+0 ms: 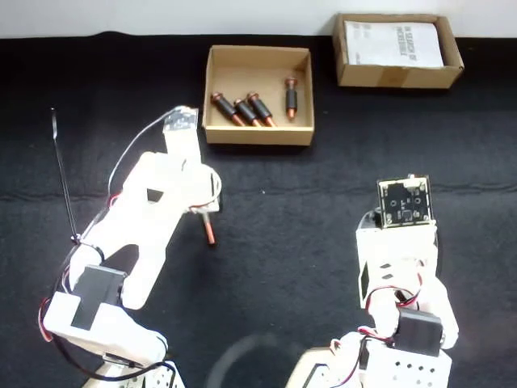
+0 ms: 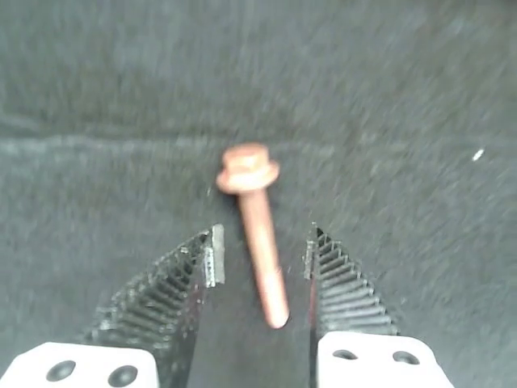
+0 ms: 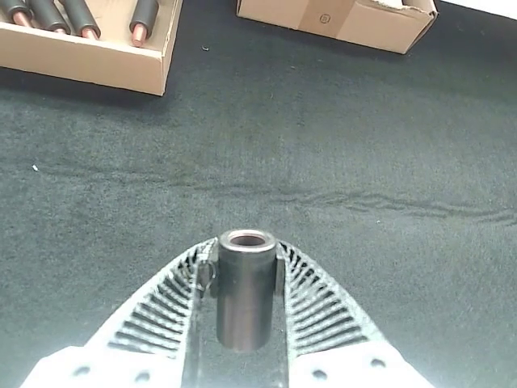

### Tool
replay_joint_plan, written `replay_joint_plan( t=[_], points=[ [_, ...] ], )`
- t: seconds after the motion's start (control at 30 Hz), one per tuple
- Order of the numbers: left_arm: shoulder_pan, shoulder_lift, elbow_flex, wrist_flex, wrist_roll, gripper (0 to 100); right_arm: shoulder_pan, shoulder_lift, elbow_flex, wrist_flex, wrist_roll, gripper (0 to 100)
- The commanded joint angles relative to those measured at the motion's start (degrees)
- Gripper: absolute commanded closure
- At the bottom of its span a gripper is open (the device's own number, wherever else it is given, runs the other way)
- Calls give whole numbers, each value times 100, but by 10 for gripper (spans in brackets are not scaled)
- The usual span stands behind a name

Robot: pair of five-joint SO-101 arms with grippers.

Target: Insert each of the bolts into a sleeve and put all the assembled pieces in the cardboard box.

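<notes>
A copper bolt lies on the black mat, head pointing away from my left gripper. That gripper is open, its fingers on either side of the shank and not touching it. From above, the bolt pokes out below the left gripper. My right gripper is shut on a dark metal sleeve, held above the mat with its open bore facing up. The cardboard box at the back holds several assembled pieces.
A second cardboard box with a printed sheet inside stands at the back right. A thin dark rod stands at the left beside the left arm. Open black mat lies between the two arms.
</notes>
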Motion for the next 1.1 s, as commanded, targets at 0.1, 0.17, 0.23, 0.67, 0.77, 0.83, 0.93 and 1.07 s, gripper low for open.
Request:
replay_joint_plan(
  t=[0.1, 0.17, 0.23, 0.67, 0.77, 0.83, 0.93, 1.07],
  points=[
    [40, 347, -233, -545, 0, 822, 48, -66, -22, -92, 26, 991],
    [22, 637, -321, -519, 0, 822, 48, -66, -22, -84, 26, 991],
    [4, 822, -409, -510, 9, 822, 48, -66, -22, -84, 26, 991],
    [13, 866, -620, -229, -9, 991, 48, -84, 66, -101, 26, 991],
    [22, 857, -884, 158, 0, 991, 48, -92, 259, -154, 44, 991],
    [31, 848, -1191, 571, 0, 992, 31, -92, 541, -409, 44, 991],
    [48, 646, -1789, 1248, 0, 992, 4, -92, 1165, -1086, 44, 991],
    [57, 110, -2422, 1556, 0, 992, -4, -92, 2079, -2316, 44, 991]
  ],
)
